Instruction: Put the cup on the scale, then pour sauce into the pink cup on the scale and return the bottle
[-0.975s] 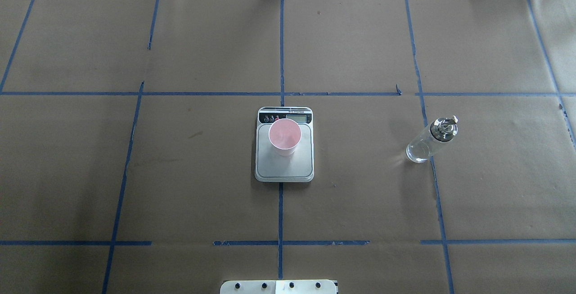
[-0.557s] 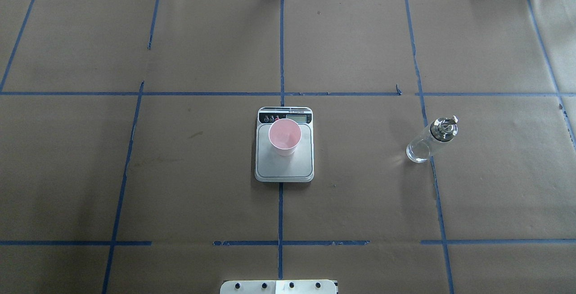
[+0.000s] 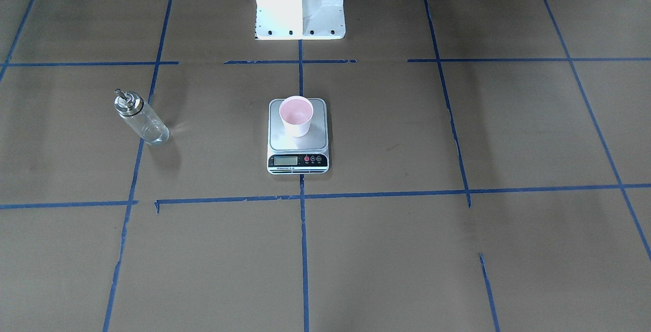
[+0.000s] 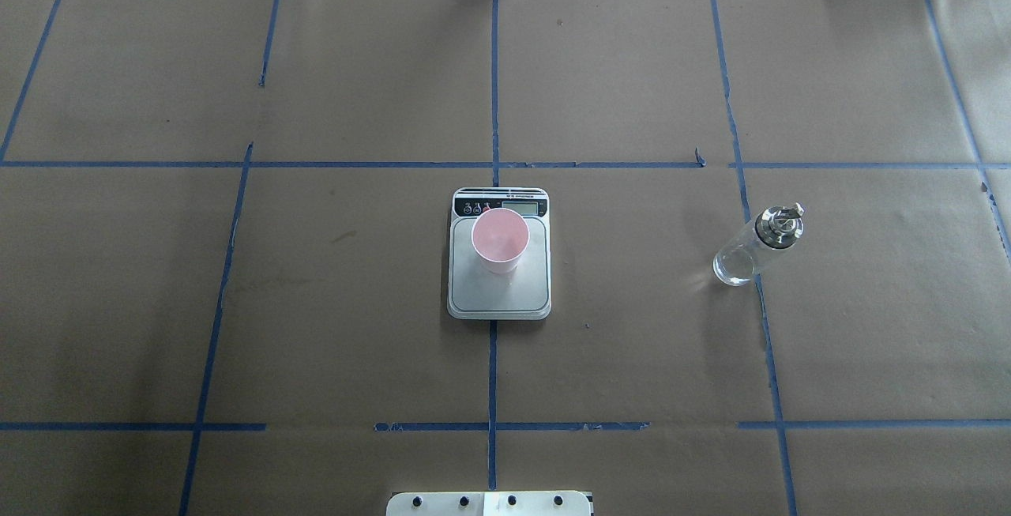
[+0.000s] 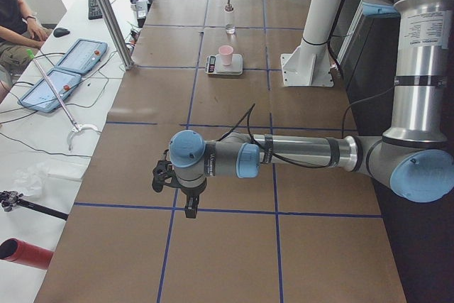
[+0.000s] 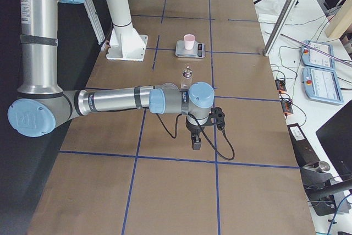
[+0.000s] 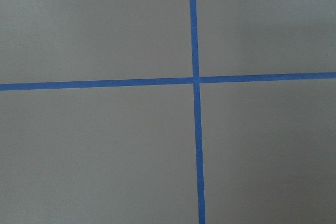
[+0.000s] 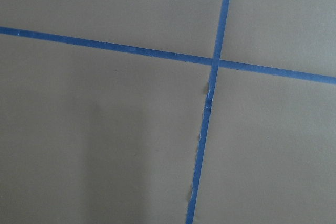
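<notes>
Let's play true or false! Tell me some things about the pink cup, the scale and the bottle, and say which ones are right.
1. The pink cup stands on the scale. True.
2. The bottle lies on its side. False: it stands upright on the table.
3. A claw is holding the bottle. False: the left claw and the right claw both hang over the table, apart from the bottle.
4. The scale's display faces away from the robot. True.
</notes>
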